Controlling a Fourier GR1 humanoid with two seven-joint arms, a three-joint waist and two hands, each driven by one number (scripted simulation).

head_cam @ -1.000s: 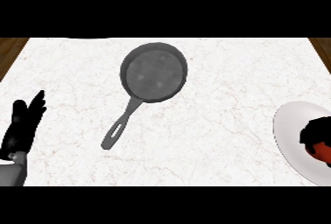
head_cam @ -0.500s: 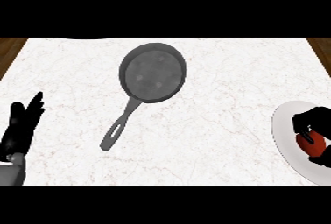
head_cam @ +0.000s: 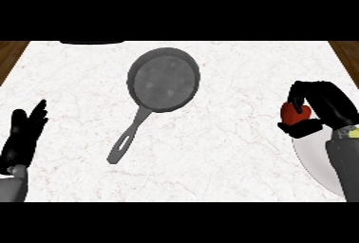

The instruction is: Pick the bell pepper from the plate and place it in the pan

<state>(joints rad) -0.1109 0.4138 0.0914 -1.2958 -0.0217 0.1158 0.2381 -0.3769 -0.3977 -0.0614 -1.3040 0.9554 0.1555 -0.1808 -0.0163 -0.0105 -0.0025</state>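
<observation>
Lower left of frame: left hand (head_cam: 22, 137) rests open near the edge, fingers straight and pointing up, touching nothing but the white marble counter (head_cam: 224, 156).

Lower right: white plate (head_cam: 312, 159) lies at the frame's right edge, partly covered by the grey right forearm (head_cam: 342, 161).

Right of centre: right hand (head_cam: 317, 111) is curled round the red bell pepper (head_cam: 294, 113), fingers above it and thumb below. Only a patch of red shows between the black digits. The pepper sits at the plate's upper left rim; whether it touches the plate cannot be told.

Upper centre: dark grey frying pan (head_cam: 163, 78), its handle running down and left. It stands well apart from the pepper and both hands.
</observation>
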